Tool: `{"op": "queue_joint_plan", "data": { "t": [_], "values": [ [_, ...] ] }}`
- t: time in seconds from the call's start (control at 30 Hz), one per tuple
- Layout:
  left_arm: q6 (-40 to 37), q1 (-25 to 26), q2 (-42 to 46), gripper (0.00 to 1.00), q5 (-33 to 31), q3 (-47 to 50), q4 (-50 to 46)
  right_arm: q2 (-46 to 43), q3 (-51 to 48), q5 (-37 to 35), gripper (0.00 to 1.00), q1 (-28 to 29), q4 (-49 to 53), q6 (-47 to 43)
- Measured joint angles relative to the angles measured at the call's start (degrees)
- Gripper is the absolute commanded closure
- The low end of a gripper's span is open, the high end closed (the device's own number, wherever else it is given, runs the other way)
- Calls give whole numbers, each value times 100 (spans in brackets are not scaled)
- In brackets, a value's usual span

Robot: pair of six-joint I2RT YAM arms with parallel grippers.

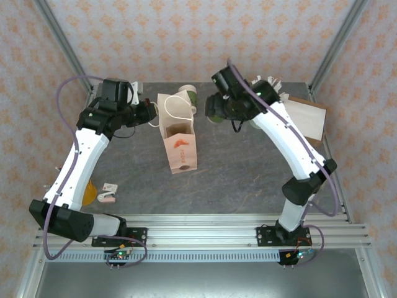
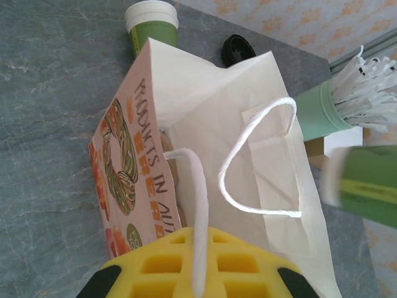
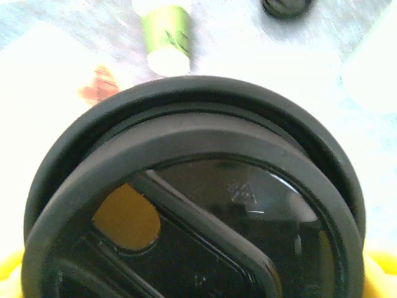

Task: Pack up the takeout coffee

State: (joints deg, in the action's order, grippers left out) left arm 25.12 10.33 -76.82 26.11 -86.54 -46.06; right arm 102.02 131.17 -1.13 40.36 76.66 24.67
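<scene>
Nothing looks packed yet: your left gripper [image 2: 197, 276] pinches the bag handle [image 2: 198, 198], your right gripper [image 1: 218, 107] grasps a lidded cup [image 3: 205, 205], and a second cup [image 1: 190, 93] waits unlidded at upper centre.

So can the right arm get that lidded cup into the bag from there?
Probably yes. The left gripper is shut on one handle, so the bag's mouth stands open, and the lidded cup in the right gripper is beside it, nothing between.

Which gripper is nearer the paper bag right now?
Left. The left gripper is on the paper bag, shut on its string handle. The right gripper hangs beside the bag's mouth, apart from it, carrying a lidded cup.
</scene>
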Motion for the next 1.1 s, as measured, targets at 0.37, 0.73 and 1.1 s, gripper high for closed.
{"op": "queue_joint_plan", "data": {
  "t": [0.37,0.73,1.1],
  "values": [
    [365,0,35,100,57,7,-20,909,2304,564,43,817,433,490],
    [579,63,39,100,264,96,313,1692,2288,540,44,1207,184,1032],
    [656,98,61,100,319,240,393,2221,2288,424,46,1257,236,1397]
  ]
}}
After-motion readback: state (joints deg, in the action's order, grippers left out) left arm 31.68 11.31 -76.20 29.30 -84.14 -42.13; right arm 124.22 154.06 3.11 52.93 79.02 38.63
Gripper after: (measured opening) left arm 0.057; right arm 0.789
